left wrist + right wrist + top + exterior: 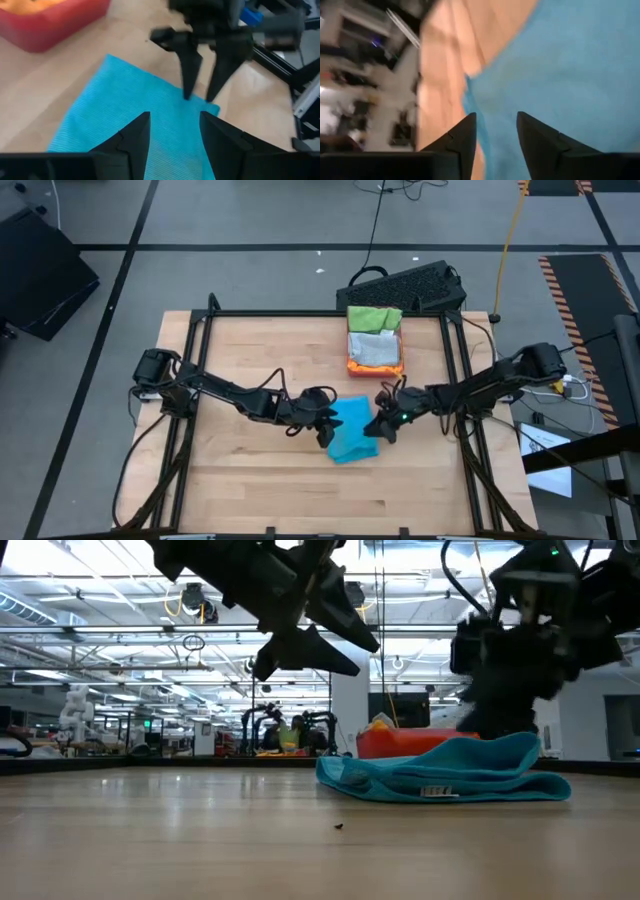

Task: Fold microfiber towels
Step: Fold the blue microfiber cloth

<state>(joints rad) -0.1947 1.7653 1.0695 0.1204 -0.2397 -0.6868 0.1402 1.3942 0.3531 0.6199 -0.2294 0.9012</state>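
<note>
A bright blue microfiber towel point(352, 432) lies folded in several layers on the wooden table, right of its middle point(440, 775). My left gripper point(326, 430) hangs open above the towel's left side, clear of it point(365, 658), and the cloth shows between and beyond its fingers point(175, 116). My right gripper point(380, 428) stands open at the towel's right side. Its fingertips point(198, 96) point down at a corner of the cloth point(210, 106). Its own view shows blue cloth beyond the open fingers point(496, 116). My right gripper's fingertips point(187, 92) stand at the towel's corner, coming from above and from the table's right. I cannot tell whether they touch the cloth. The towel lies on the table with its upper folds bulging up.
A pink-red tray point(375, 370) at the far right of the table holds folded green, grey and orange towels. A black case point(405, 285) lies beyond the far edge. The near and left parts of the tabletop point(250, 480) are bare wood.
</note>
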